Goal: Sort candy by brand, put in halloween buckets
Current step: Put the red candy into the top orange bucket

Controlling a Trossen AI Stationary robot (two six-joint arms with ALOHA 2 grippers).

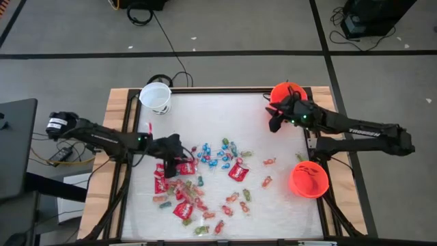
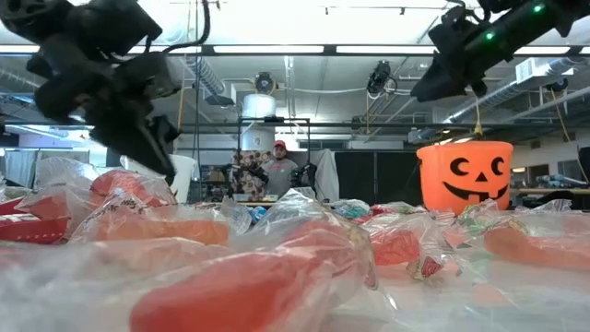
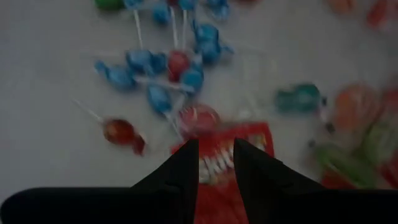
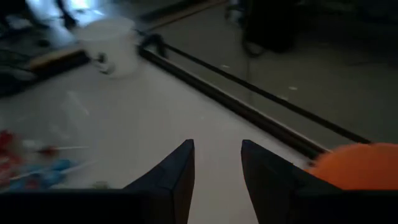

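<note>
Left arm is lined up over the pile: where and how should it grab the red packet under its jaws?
Take the red packet by its near edge, coming straight down from above. It lies flat, so only a thin edge fits between the left gripper jaws; the lollipops beyond crowd its far side.

You see the table surface (image 1: 225, 137) lit evenly and brightly from above in the high view, with only soft, short shadows under the arms. In the low view the long ceiling lights (image 2: 406, 49) shine straight into the camera and give glare, so the left gripper (image 2: 152, 138) looks almost like a black silhouette. The nearest candy wrappers (image 2: 249, 277) there are strongly out of focus, while the orange jack-o'-lantern bucket (image 2: 464, 175) is sharp. Both wrist views are dimmer and blurred; the lollipops (image 3: 168, 68) and the white bucket (image 4: 112, 46) are smeared.
</note>
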